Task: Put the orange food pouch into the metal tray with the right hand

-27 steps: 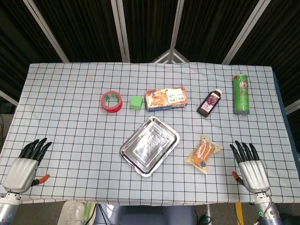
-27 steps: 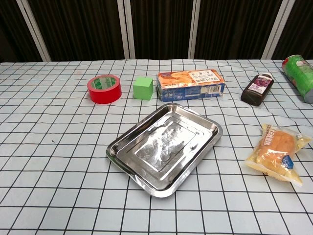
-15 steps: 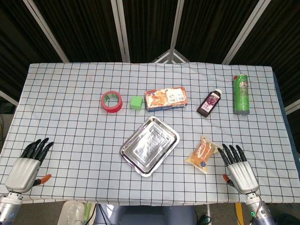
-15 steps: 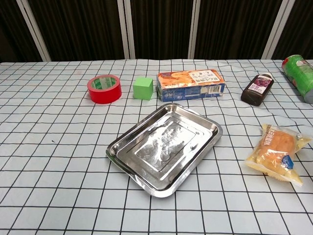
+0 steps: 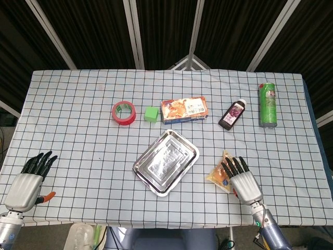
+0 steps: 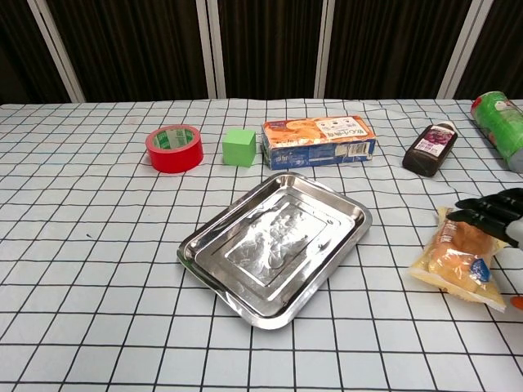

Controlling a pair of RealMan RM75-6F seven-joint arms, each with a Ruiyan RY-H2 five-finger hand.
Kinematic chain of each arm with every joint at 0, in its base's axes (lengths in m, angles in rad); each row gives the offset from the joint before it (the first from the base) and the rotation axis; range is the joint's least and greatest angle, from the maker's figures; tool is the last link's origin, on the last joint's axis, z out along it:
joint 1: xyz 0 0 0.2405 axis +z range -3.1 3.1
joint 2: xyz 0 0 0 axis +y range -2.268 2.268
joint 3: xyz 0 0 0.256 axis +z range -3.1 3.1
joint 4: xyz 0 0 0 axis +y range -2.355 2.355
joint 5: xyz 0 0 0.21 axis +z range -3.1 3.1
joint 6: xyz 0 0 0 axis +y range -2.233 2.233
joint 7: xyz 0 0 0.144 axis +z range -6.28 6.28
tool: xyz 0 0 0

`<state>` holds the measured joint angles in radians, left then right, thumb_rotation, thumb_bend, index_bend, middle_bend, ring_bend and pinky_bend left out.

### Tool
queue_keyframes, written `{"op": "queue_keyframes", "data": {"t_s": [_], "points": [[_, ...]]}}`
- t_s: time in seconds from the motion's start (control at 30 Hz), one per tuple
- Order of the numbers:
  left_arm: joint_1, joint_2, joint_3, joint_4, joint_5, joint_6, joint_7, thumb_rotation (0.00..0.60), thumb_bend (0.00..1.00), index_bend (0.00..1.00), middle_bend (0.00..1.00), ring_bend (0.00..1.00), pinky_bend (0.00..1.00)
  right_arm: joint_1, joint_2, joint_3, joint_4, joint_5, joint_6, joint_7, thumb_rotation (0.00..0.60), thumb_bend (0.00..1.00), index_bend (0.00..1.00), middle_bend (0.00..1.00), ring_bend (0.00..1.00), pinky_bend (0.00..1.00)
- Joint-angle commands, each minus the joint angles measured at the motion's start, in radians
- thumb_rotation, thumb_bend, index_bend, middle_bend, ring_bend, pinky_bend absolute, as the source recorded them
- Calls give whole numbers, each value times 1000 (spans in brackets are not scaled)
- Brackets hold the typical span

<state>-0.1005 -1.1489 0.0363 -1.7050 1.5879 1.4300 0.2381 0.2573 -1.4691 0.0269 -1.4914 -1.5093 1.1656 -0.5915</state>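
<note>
The orange food pouch (image 5: 221,172) (image 6: 458,258) lies flat on the checked cloth, to the right of the metal tray (image 5: 166,162) (image 6: 276,246). My right hand (image 5: 243,183) (image 6: 493,211) hovers open over the pouch's right part, fingers straight and spread, pointing away from me. Whether the fingertips touch the pouch I cannot tell. The tray holds nothing. My left hand (image 5: 27,183) rests open near the front left corner of the table, seen only in the head view.
Behind the tray stand a red tape roll (image 5: 124,113), a green cube (image 5: 151,114) and an orange snack box (image 5: 183,110). A dark bottle (image 5: 232,114) and a green can (image 5: 268,104) lie at the back right. The table's front edge is close behind both hands.
My right hand has moved left from the table's right side and now reaches over the pouch, entering the chest view. The pouch, tray and left hand stay put.
</note>
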Motion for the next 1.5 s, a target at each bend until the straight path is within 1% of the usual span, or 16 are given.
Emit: {"op": "queue_keyframes", "data": {"t_s": [0.03,0.2,0.23,0.27,0.33,0.4,0.47,0.5,0.57,0.63,0.8,1.0,1.13,1.27,1.37,1.5], "points": [[1,3,-1,-1,-5,2,-3,600,69,0,0,0,92,31,-24,22,4,38,-41,-44,600,316,0,0,0,24],[1,4,-4,-2,-11,1,-3,600,69,0,0,0,92,63,-33,37,-2,85,-87,-93,600,316,0,0,0,73],[1,4,-5,-2,-13,-1,-2,600,69,0,0,0,92,69,-34,40,-4,99,-98,-105,600,317,2,0,0,100],[0,4,-5,-2,-15,-2,-2,600,69,0,0,0,92,73,-34,41,-6,107,-103,-112,600,322,31,0,0,136],[-1,4,-6,-2,-18,-4,-2,600,69,0,0,0,92,82,-36,43,-12,122,-114,-121,600,348,155,39,14,229],[-1,5,-6,-2,-18,-3,-3,600,69,0,0,0,92,87,-38,43,-18,116,-108,-120,600,384,367,189,121,389],[0,6,-5,-3,-17,-1,-4,600,69,0,0,0,92,89,-42,39,-19,101,-92,-116,600,397,498,306,217,470],[0,6,-5,-3,-15,0,-4,600,69,0,0,0,92,89,-44,35,-19,93,-85,-114,600,400,548,359,254,495],[1,7,-3,-4,-13,1,-5,600,69,0,0,0,92,91,-47,30,-15,76,-68,-115,600,404,601,422,304,521],[1,7,-2,-4,-12,2,-6,600,69,0,0,0,92,91,-48,27,-15,67,-55,-112,600,404,612,438,324,524],[1,8,-3,-4,-12,3,-7,600,69,0,0,0,92,92,-31,30,-44,32,-9,-119,600,404,614,439,324,524],[-2,4,-3,-5,-17,-5,2,600,69,0,0,0,92,114,0,53,-161,2,25,-215,600,404,614,439,324,524],[-3,1,-2,-7,-16,-7,9,600,69,0,0,0,92,163,-17,97,-257,36,-12,-309,600,404,614,438,325,524],[-2,3,-2,-7,-13,-2,5,600,69,0,0,0,92,222,-67,157,-303,108,-60,-376,600,404,614,439,324,524],[-3,4,-3,-5,-17,-5,-1,600,70,0,0,0,92,284,-139,204,-269,161,-101,-409,600,404,614,439,324,524],[-4,11,-2,-4,-19,-7,-16,600,69,0,0,0,92,371,-259,243,-116,195,-141,-428,600,404,614,438,324,524]]}}
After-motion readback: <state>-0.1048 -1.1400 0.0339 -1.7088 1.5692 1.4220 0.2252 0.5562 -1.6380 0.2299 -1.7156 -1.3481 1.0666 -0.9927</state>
